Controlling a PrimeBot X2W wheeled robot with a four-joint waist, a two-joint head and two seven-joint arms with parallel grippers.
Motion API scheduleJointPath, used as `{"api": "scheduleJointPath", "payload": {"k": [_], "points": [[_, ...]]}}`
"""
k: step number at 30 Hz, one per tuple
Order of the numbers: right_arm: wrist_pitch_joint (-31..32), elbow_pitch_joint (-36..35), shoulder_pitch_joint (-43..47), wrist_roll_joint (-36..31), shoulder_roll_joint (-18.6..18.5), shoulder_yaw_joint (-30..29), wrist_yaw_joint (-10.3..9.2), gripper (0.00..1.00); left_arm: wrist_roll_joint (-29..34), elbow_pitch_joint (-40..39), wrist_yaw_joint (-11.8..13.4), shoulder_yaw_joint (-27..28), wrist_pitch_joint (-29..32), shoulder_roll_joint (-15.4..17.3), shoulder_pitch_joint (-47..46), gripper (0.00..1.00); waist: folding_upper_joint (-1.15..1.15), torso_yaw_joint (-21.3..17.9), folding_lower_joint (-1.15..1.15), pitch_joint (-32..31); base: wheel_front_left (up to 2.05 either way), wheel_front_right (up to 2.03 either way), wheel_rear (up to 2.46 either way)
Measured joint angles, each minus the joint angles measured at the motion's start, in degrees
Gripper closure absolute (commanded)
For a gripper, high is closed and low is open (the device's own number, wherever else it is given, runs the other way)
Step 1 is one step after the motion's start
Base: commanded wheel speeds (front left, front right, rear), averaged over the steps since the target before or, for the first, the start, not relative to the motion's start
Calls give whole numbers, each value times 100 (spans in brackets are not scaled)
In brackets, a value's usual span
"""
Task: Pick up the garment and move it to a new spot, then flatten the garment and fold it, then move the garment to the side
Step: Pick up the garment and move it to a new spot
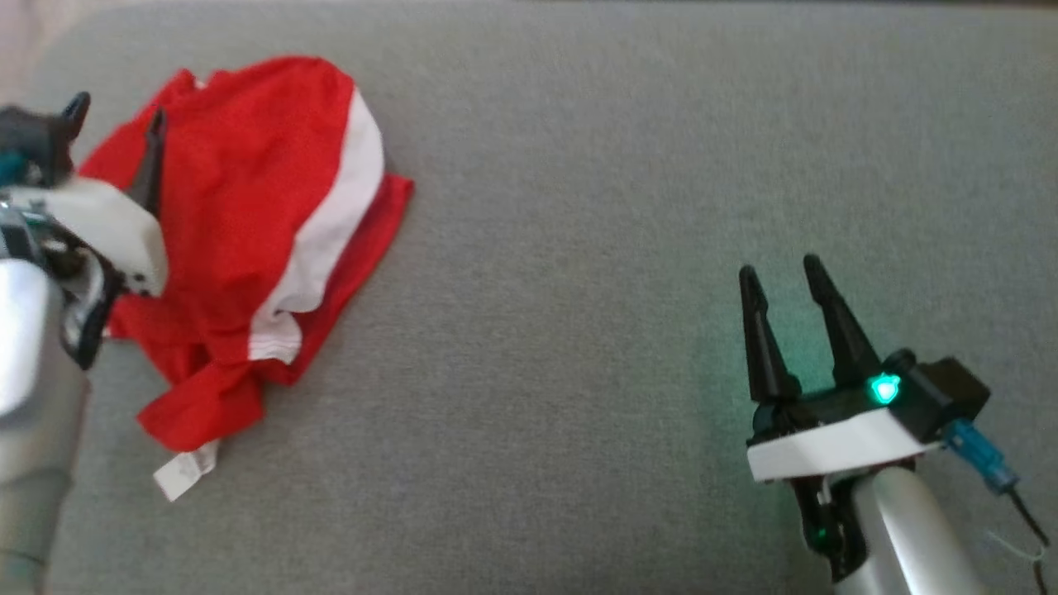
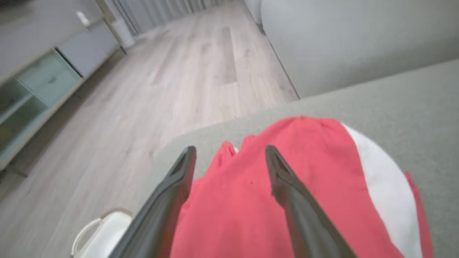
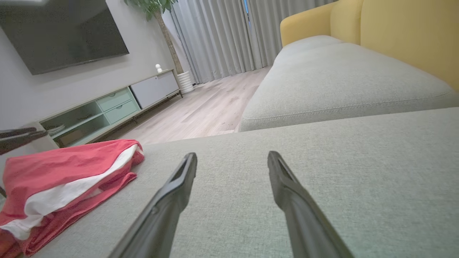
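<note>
Soft, even daylight; shadows are faint. The left wrist view is blurred. A green lamp [image 1: 884, 387] on the right gripper [image 1: 779, 267] tints the sofa [image 1: 711, 364].

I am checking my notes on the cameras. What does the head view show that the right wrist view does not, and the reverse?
Head view adds: the white label of the garment and a green light on the right arm. Right wrist view adds: the television, the cabinet, the curtains, the wooden floor and the yellow backrest. Both: the red and white garment, crumpled on the grey cushion.
</note>
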Motion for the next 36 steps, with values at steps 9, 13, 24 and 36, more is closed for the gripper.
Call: {"api": "scheduleJointPath", "payload": {"k": [9,13,24,36], "points": [[-1,-123,-242,1,-3,-82,0,0,-1314,916,0,-1185,1315,522,-547,0,0,-374,0,511,0,0,0],[-1,-126,-242,1,-3,-130,0,0,-1867,989,0,-1433,1376,544,-556,100,0,-447,-1,544,0,0,0],[-1,-79,-241,10,-3,-149,0,0,-2692,676,0,-1555,-65,579,-865,100,0,-420,-2,236,0,0,0],[-8,38,-90,205,-3,-85,0,0,-2999,-397,37,-1352,-1522,427,-1011,100,0,-474,-3,-407,0,0,0]]}}
